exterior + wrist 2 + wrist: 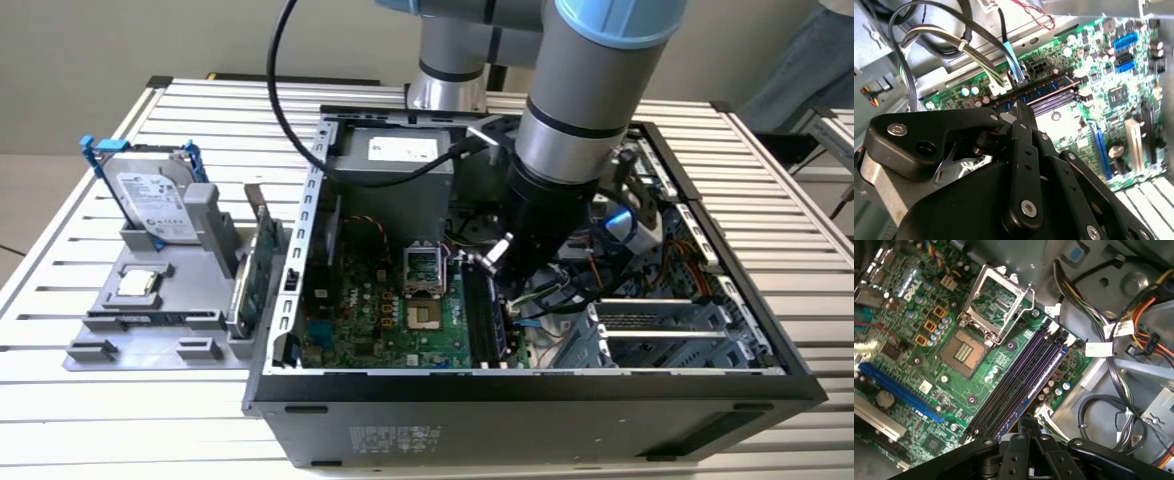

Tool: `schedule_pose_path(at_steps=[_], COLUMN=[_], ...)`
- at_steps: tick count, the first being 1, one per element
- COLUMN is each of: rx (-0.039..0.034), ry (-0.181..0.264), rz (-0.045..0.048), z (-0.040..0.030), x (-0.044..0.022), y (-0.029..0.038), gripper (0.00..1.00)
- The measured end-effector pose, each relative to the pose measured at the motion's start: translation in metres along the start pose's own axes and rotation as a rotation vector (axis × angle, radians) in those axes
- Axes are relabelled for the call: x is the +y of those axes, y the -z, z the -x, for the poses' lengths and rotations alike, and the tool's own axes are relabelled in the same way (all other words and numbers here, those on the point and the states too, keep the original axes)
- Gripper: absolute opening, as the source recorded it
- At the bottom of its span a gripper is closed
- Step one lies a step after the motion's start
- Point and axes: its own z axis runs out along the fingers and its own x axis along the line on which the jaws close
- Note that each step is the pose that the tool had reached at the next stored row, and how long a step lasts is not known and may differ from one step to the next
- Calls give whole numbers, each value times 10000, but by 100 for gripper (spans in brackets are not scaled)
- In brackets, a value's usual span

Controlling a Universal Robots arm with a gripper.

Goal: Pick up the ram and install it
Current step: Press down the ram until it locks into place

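Reaching down into the open computer case (534, 390), our arm has its gripper (491, 262) low over the motherboard (387, 320), at the memory slots beside the CPU socket (422, 318). In both wrist views the black fingers (1024, 150) come together to a narrow tip, drawn close with no gap that we can see between them; the gripper (1029, 421) sits at one end of the row of long dark slots.

We find the ram (1036, 385) standing in the slot nearest the board's edge, showing as a thin bluish strip along the dark sockets. In the second wrist view the ram (1046, 90) runs just past the tip of the gripper (1019, 107). We cannot tell whether the tip touches the stick or whether the stick is fully latched.

Bundled cables (1114, 340) lie just beside that edge of the board. The socket's metal load frame (999, 300) is hinged open.

Outside the case, toward the exterior view's left, a grey holder (147, 300) on the slatted table (107, 420) carries the hard drive (154, 205) in its blue frame, and the green expansion card (260, 265) stands upright.
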Motion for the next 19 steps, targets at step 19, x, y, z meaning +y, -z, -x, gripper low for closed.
schedule_pose_path(at_steps=[19], rx=[-161], ry=[3455], rz=[-117], z=[1], x=[1], y=[-27], gripper=[0])
